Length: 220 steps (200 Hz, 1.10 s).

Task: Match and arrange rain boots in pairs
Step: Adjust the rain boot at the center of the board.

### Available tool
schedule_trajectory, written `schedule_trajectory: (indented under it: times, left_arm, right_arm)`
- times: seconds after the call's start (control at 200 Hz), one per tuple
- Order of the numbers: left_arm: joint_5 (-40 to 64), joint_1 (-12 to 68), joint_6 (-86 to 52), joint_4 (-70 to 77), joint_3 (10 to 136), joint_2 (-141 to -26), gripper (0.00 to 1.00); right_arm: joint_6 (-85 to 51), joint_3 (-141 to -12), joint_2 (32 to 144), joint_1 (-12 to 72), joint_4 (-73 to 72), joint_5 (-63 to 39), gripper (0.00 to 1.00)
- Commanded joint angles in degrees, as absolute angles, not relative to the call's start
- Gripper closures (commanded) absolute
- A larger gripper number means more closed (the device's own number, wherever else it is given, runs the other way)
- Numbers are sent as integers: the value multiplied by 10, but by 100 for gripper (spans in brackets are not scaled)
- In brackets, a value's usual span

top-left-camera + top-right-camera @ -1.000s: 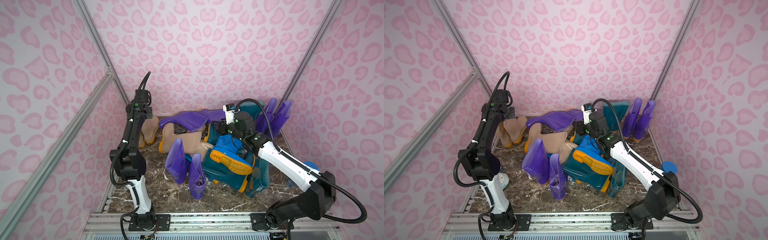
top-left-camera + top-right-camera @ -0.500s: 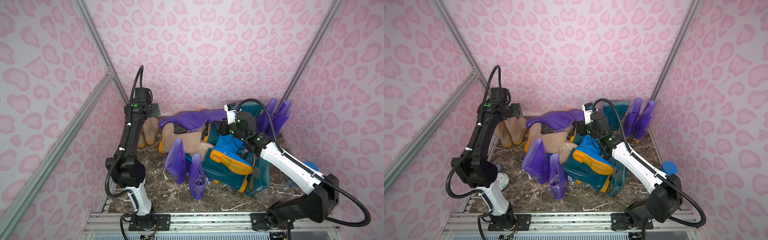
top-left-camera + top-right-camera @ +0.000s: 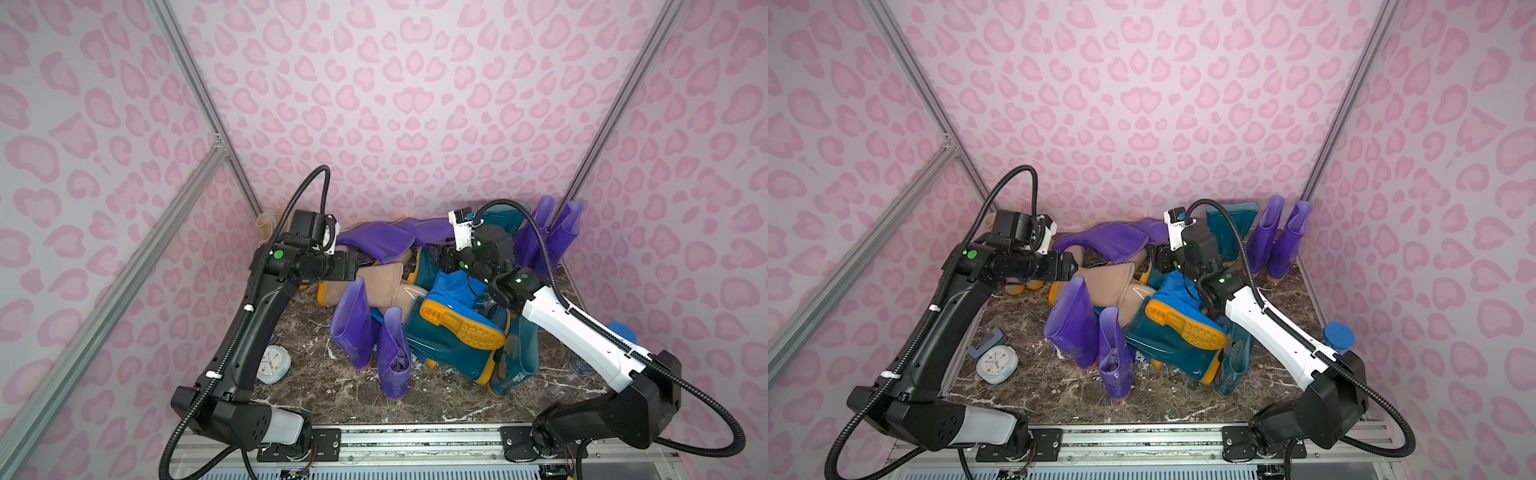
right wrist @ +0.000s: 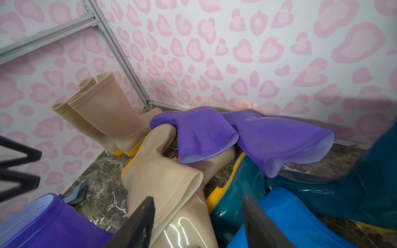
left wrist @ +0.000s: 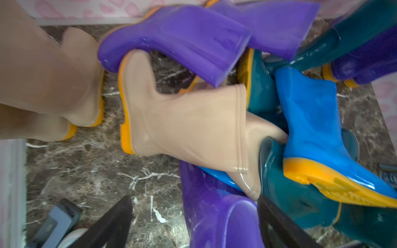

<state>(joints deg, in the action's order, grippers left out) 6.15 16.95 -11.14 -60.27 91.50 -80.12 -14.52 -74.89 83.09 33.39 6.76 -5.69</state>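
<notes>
Brown marbled stone forms the worktop (image 3: 316,399). Nearest the front rail, a small pale alarm clock (image 3: 996,362) lies on it beside the left arm. Just past it the heap of rain boots begins. Two translucent purple boots (image 3: 353,328) stand upright at its front, touching each other. Beside them a bright blue boot (image 3: 451,291) lies tipped over with its orange tread facing up, resting on a dark teal boot (image 3: 449,357). Another teal boot (image 3: 515,357) leans against that one on the right arm's side. Behind the purple two, a beige boot (image 5: 182,124) lies flat, its shaft mouth over a second beige boot (image 4: 187,229).

The left claw (image 3: 1065,266) hangs at the heap's left edge, near the flat beige boot, fingers spread wide with nothing between them. The right claw (image 4: 198,200) is likewise parted and empty, poised over the blue and beige boots mid-heap.

Farther back, two flat purple boots (image 4: 214,133) lie overlapping along the back wall. A beige pair (image 4: 103,113) stands upright together in the far left corner. A purple pair (image 3: 565,237) stands upright in the far right corner, with a standing teal boot (image 3: 1225,237) just beside it.
</notes>
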Motion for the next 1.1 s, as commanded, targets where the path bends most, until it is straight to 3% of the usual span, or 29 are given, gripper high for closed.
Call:
schedule_trajectory:
  times: [0.0,0.39,0.49,0.66,0.73,0.965,1.095]
  left_arm:
    - [109,176,-137,-578,878,-788,11]
    - [43,172,-106,-555,933,-824,9]
    - [36,164,-96,-549,925,-830,9]
    - [48,156,-87,-552,926,-836,9]
    - [46,154,-81,-552,924,-833,9]
    - [60,140,-75,-551,919,-826,10]
    - [56,130,-64,-555,920,-821,10]
  right_arm:
    - [-162,-774,875,336,69,-83,31]
    - [-262,-954,1149,349,123,-126,31]
    - [-260,-986,1189,360,149,-112,30]
    - [-292,-967,1219,350,123,-178,31]
    - [-297,-974,1236,349,107,-239,39]
    - [-288,-1035,1235,369,119,-287,100]
    - [-285,-1053,1208,390,109,-284,100]
